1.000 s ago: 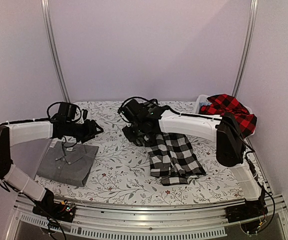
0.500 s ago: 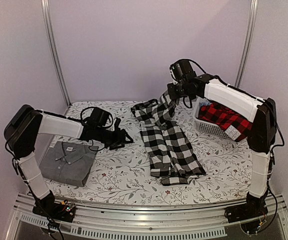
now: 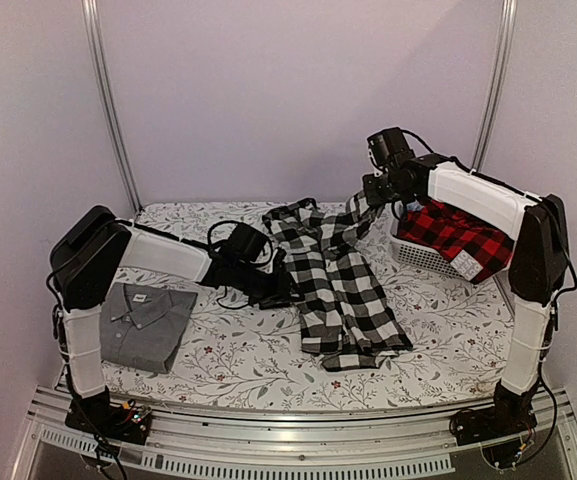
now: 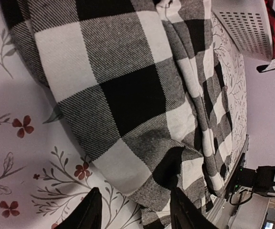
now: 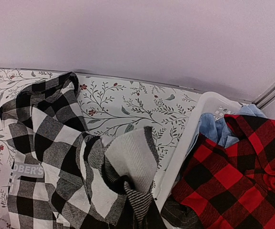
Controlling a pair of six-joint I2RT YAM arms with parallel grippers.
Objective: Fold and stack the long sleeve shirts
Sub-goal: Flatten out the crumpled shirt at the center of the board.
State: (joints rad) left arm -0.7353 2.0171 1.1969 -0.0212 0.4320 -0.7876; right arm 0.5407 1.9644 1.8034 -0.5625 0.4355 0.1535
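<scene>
Within the last second the left arm has swung from above the grey shirt [image 3: 146, 320] across to the near-left side of the black-and-white check shirt [image 3: 346, 300]. The right arm has risen from low over the middle of the table [image 3: 248, 365] to the far right edge, drawing part of that shirt up with it. The left claw [image 4: 137, 217] now sits low at the shirt's left border, jaws partly apart and straddling a doubled edge of cloth; it does not look clamped on anything yet. The right claw [image 3: 373, 193] is closed on a bunched fold, probably a sleeve, which it holds in the air beside the white basket [image 3: 413, 252]. The rest of the shirt trails down from there and lies spread lengthwise from the far edge toward the near edge at mid-table. It is a soft, fairly thick weave, light and limp, so it will sag and crease wherever it is unsupported and drag on the table rather than slide. A pinch on a hem or seam where layers double up should hold best. The grey shirt lies folded at the near-left corner, and the red-and-black check shirt [image 3: 456, 232] is heaped in the basket at the far-right corner.
</scene>
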